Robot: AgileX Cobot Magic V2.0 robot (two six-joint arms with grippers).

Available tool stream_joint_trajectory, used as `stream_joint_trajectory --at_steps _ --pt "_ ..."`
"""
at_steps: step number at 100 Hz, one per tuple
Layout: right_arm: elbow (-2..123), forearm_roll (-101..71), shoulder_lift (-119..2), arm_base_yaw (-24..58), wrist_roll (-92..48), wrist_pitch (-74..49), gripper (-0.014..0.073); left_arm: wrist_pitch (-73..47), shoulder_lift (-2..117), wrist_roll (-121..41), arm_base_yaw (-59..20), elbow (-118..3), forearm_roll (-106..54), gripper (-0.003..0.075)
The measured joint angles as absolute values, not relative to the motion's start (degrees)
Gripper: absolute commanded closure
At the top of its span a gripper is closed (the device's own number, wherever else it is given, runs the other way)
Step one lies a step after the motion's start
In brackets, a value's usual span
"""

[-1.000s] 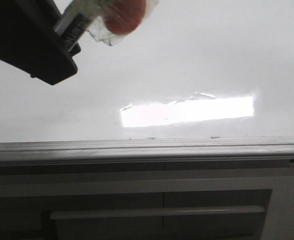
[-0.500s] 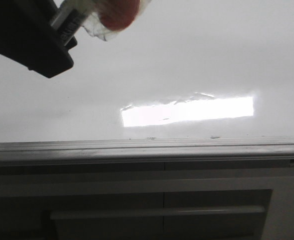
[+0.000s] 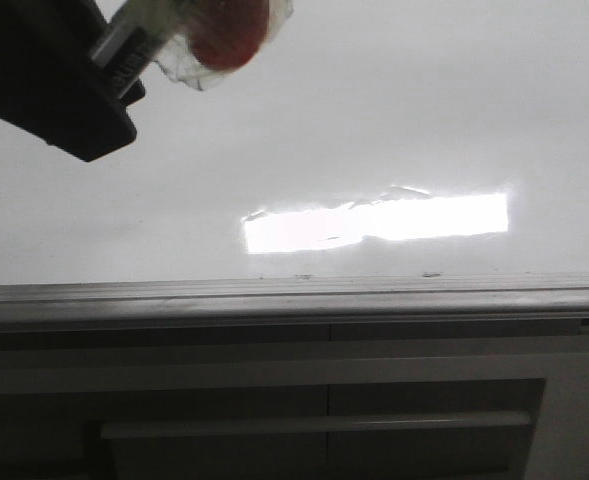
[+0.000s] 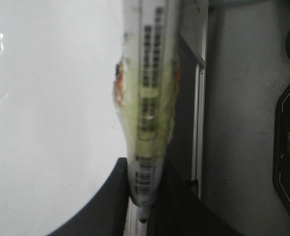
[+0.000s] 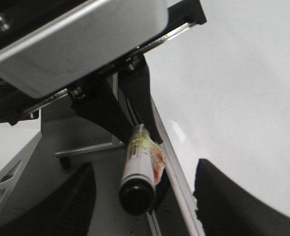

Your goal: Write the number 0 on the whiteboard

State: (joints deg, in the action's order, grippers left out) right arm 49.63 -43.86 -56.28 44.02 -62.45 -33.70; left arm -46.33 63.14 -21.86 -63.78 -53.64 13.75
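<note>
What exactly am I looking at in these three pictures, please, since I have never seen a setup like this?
This is a two-armed robot working at a glossy white whiteboard with a grey metal edge rail. The front view looks forward over the board; the bright rectangle is only glare. The other two pictures come from cameras on each wrist. The black left gripper is shut on a white barcoded marker wrapped in clear tape, seen again from the right wrist. The right gripper is open, holding nothing. Below the board is a metal frame with bars and the grey floor. No drawn line is visible.
</note>
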Motion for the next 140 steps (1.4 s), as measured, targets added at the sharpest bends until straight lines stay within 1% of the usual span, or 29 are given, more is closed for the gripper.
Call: stream_joint_trajectory --at_steps 30,89,116,124,140 --pt "49.97 -47.19 -59.33 44.6 -62.57 -33.7 0.0211 -46.55 63.14 -21.99 -63.87 -53.64 14.86 0.074" --pt "51.17 -51.14 -59.4 44.93 -62.67 -35.03 0.0212 -46.95 63.14 -21.99 -63.87 -53.64 15.04 0.0739" --pt "51.17 -52.36 -61.41 44.93 -62.67 -36.4 0.0213 -46.99 63.14 -22.03 -63.87 -53.64 15.04 0.074" --pt "51.17 -52.38 -61.59 44.93 -62.67 -36.4 0.0222 -47.19 63.14 -22.03 -63.87 -53.64 15.04 0.074" --pt "51.17 -52.48 -61.59 44.93 -62.67 -36.4 0.0279 -47.19 63.14 -22.12 -63.87 -53.64 15.04 0.074"
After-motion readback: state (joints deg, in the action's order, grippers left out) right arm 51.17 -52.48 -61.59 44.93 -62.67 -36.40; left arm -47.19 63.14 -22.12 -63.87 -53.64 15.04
